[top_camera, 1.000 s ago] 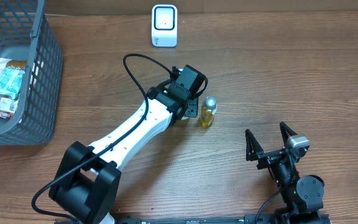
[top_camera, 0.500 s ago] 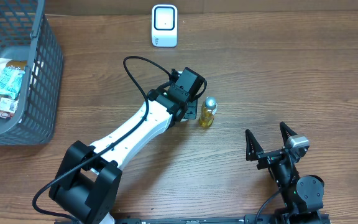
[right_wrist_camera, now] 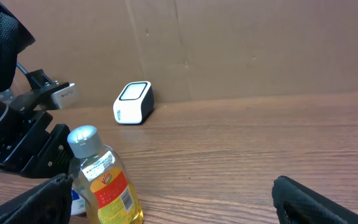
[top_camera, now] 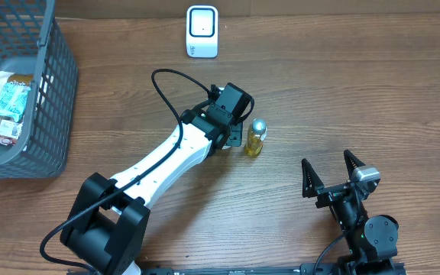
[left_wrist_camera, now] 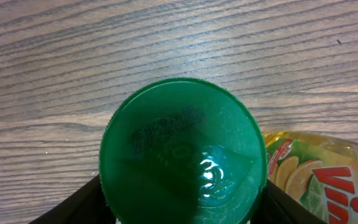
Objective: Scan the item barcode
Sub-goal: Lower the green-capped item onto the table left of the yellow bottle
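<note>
A round green cap (left_wrist_camera: pixel 182 149) fills the left wrist view. It tops a white container with a blue label (right_wrist_camera: pixel 76 202) standing on the table. My left gripper (left_wrist_camera: pixel 182 208) is shut on it from above, one black finger against each side of the cap. In the overhead view the left gripper (top_camera: pixel 234 136) hides this container. Just right of it a yellow bottle (top_camera: pixel 255 138) with a silver cap stands upright, its barcode label (right_wrist_camera: pixel 124 198) facing the right wrist camera. The white scanner (top_camera: pixel 202 31) sits at the table's far edge. My right gripper (top_camera: pixel 331 177) rests open, near the front right.
A grey plastic basket (top_camera: pixel 52 92) at the far left holds several packets. A black cable (top_camera: pixel 166 84) loops over the left arm. A cardboard wall (right_wrist_camera: pixel 241 43) backs the table behind the scanner (right_wrist_camera: pixel 133 102).
</note>
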You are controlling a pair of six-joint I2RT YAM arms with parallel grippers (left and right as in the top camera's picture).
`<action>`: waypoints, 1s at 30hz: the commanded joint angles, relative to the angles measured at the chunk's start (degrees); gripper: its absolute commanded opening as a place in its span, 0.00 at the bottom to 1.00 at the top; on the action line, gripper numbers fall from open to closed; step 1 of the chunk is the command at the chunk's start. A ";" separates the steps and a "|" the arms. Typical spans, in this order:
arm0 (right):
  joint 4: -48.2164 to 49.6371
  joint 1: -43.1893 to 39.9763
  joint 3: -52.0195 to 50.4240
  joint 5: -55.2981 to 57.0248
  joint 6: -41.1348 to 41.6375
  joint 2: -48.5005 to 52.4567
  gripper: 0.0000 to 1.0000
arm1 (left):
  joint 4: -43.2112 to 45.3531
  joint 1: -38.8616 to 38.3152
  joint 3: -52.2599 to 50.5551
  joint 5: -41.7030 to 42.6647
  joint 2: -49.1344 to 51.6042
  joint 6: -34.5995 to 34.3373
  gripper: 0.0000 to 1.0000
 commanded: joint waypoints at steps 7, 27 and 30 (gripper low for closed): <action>0.15 -0.15 -0.61 0.52 -0.20 -0.68 1.00 | 0.17 0.11 -0.02 -1.20 0.44 0.04 0.61; 0.15 -0.17 -0.61 0.52 -0.20 -0.68 1.00 | -3.67 0.22 2.91 2.71 -2.49 3.89 0.90; 0.15 -0.17 -0.59 0.52 -0.20 -0.68 1.00 | -5.86 0.22 5.70 2.67 -4.83 4.37 0.91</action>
